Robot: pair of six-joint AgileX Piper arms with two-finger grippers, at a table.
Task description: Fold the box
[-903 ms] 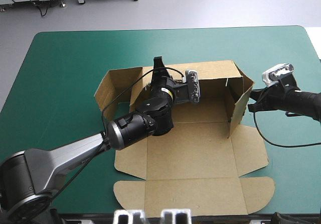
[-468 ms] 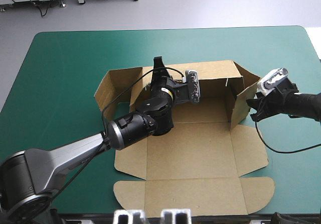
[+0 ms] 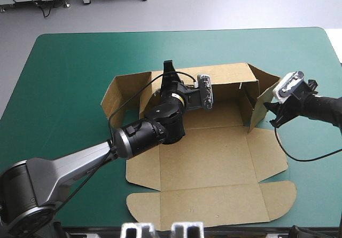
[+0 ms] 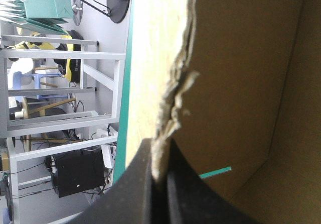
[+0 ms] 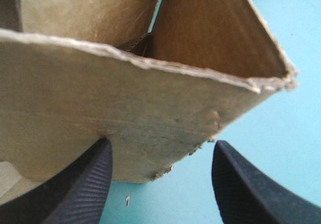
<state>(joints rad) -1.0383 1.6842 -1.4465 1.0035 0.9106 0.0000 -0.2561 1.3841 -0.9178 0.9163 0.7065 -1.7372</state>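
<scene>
a: what is the step now, and how to do it well?

b: i judge it is the raising of the right wall. the desk (image 3: 64,67) with its teal-green cover carries the brown box (image 3: 214,163), which lies in the middle, a little toward the right edge, with its lid part flat toward the near edge. the back wall (image 3: 224,75) stands up. the right wall (image 3: 263,100) stands too, but tilted and not yet tucked. to do it well, the push should come flat on the outer face of this wall, slowly, toward the inside of the box. meanwhile the other arm should hold the back wall firm, so that the whole sheet does not slide on the desk.

a: and the arms, where are they to the box?

b: the left end effector (image 4: 159,151) is all but closed, its black fingers pinching the upper edge of the back wall, near that wall's left end. the right end effector (image 5: 160,153) is partly open and holds nothing. the outer face of the right wall is just ahead of it, with the wall's low corner between the two fingers. if a finger touches the board, i cannot tell.
</scene>
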